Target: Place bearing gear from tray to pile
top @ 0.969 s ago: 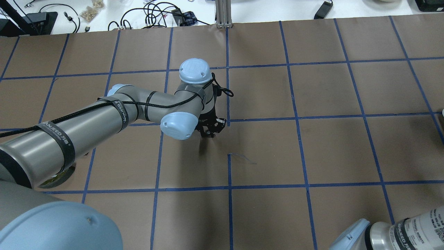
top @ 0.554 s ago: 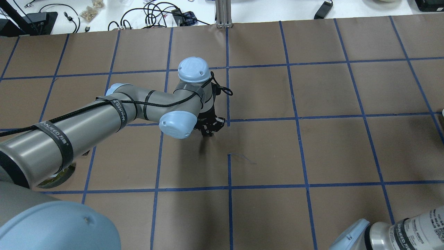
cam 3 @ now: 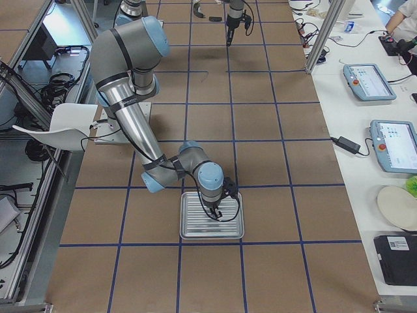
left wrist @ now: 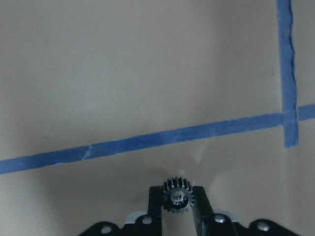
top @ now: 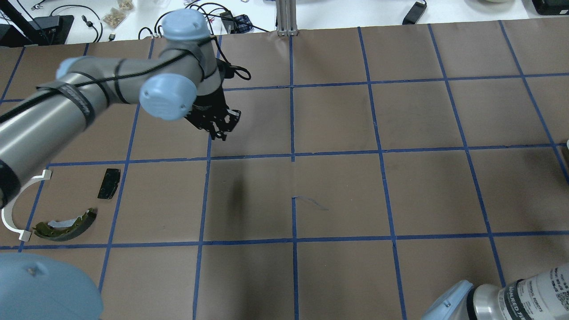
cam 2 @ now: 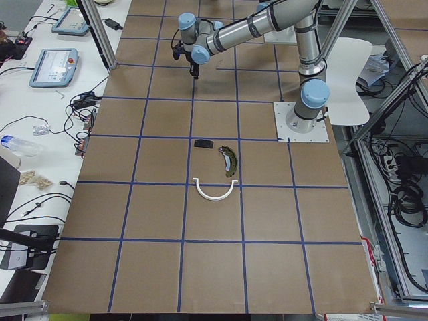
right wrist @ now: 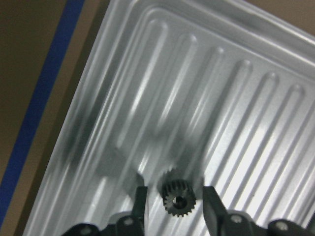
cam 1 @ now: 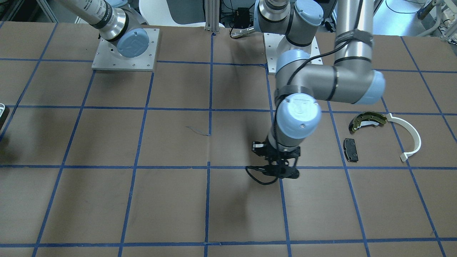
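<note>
My left gripper (left wrist: 177, 204) is shut on a small black bearing gear (left wrist: 177, 195) and holds it above the brown paper. It hangs well above the table (top: 218, 129), right of and beyond the pile. It also shows in the front view (cam 1: 276, 171). The pile is an olive-gold brake shoe (top: 66, 221), a white plastic arc (top: 11, 213) and a dark grey pad (top: 109, 183). My right gripper (right wrist: 174, 196) is open over the ribbed metal tray (right wrist: 236, 98). Its fingers stand either side of a second black gear (right wrist: 178, 201) with small gaps.
The tray (cam 3: 195, 228) sits at the table's right end. Blue tape lines (top: 292, 155) grid the brown paper. Cables and small items (top: 195, 18) lie on the white bench beyond the far edge. A mast (top: 286, 18) stands at the far middle.
My left arm has swung left and away from the table's centre, lifting the gripper with the gear. The pile, hidden under the arm before, now shows.
</note>
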Action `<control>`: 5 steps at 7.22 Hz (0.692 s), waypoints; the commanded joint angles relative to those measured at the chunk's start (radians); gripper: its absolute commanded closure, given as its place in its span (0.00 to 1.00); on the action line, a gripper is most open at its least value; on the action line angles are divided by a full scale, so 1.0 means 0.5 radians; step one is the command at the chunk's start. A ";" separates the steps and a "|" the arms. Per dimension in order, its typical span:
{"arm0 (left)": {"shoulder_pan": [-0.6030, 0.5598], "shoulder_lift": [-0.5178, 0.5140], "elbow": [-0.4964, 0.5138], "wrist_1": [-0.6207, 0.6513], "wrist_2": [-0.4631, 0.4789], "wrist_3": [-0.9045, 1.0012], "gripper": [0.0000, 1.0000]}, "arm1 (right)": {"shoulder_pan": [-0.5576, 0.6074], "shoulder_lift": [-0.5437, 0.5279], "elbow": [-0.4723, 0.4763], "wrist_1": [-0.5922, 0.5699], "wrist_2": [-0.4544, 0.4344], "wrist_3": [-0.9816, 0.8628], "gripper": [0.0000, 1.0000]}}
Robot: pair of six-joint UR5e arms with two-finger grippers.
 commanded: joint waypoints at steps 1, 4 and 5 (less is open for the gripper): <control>0.344 0.071 0.202 -0.327 0.057 0.294 1.00 | 0.001 -0.001 0.000 0.000 0.000 0.004 0.67; 0.844 0.016 0.129 -0.275 0.231 0.662 1.00 | 0.001 -0.019 0.000 0.024 -0.024 0.019 1.00; 0.921 0.025 0.044 -0.220 0.232 0.682 1.00 | 0.007 -0.077 0.000 0.043 -0.028 0.049 1.00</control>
